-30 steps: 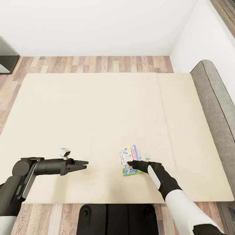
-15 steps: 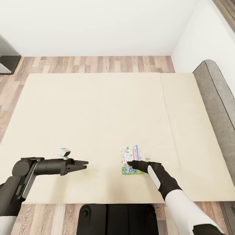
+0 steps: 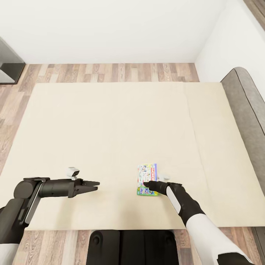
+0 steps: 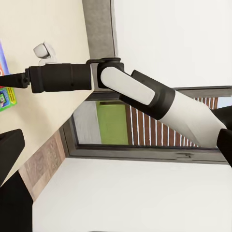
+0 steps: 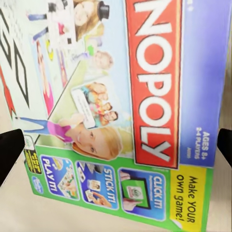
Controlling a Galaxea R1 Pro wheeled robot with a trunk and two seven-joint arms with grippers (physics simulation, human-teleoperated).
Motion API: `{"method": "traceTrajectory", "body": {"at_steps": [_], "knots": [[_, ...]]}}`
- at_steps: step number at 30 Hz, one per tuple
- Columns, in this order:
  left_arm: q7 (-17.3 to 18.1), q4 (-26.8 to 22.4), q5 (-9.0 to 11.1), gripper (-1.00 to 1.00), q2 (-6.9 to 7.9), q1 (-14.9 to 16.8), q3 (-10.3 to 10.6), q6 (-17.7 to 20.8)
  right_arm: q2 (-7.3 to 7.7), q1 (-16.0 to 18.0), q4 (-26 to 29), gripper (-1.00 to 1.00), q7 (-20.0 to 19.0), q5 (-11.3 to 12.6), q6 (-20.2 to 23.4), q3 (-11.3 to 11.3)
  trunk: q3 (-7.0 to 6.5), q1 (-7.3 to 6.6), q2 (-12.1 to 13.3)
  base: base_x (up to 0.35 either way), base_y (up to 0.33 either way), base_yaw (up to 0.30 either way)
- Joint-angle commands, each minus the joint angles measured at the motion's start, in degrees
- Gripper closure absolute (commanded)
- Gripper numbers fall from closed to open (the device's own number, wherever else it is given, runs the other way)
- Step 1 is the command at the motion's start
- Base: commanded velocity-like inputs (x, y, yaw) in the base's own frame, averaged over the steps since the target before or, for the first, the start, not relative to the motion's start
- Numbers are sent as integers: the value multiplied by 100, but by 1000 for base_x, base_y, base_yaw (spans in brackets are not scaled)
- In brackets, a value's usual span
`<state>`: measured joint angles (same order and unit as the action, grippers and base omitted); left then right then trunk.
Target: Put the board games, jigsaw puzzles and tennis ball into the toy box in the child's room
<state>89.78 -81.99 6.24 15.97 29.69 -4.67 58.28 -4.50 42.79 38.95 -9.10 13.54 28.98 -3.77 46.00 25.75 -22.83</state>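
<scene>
A: From the head view, where's the game?
B: The game (image 3: 147, 179) lies flat on the bed (image 3: 110, 129), near its front edge. The right gripper (image 3: 146, 185) drags it along the bed, fingers spread. The left gripper (image 3: 96, 185) hangs apart; its jaws are open.
A: Left wrist view?
B: The right arm (image 4: 125, 84) reaches across the mattress.
A: Right wrist view?
B: Dark fingers (image 5: 10, 150) straddle the box, released.

A thin white, green and blue board game (image 3: 147, 180) is seen lying flat on the beige mattress of the bed (image 3: 110, 121), near its front edge. Red Monopoly lettering, cartoon figures and a green strip are shown on its lid (image 5: 121, 111).
</scene>
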Motion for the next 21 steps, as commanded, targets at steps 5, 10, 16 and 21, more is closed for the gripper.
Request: {"method": "traceTrajectory", "body": {"at_steps": [5,10,16,21], "knots": [[22,-1,0,-100,4,2,1,61,-4,3,7,-100,-4,8,29,-1,6,3,-9,0,51,0],[22,-1,0,-100,3,2,1,61,-7,2,7,-100,-4,8,29,-1,6,3,-9,0,100,0],[22,-1,0,-100,2,2,1,61,-7,1,7,-100,-4,8,29,-1,6,3,-9,0,51,0],[22,-1,0,-100,2,2,1,61,-7,1,7,-100,-4,8,29,-1,6,3,-9,0,105,0]]}}
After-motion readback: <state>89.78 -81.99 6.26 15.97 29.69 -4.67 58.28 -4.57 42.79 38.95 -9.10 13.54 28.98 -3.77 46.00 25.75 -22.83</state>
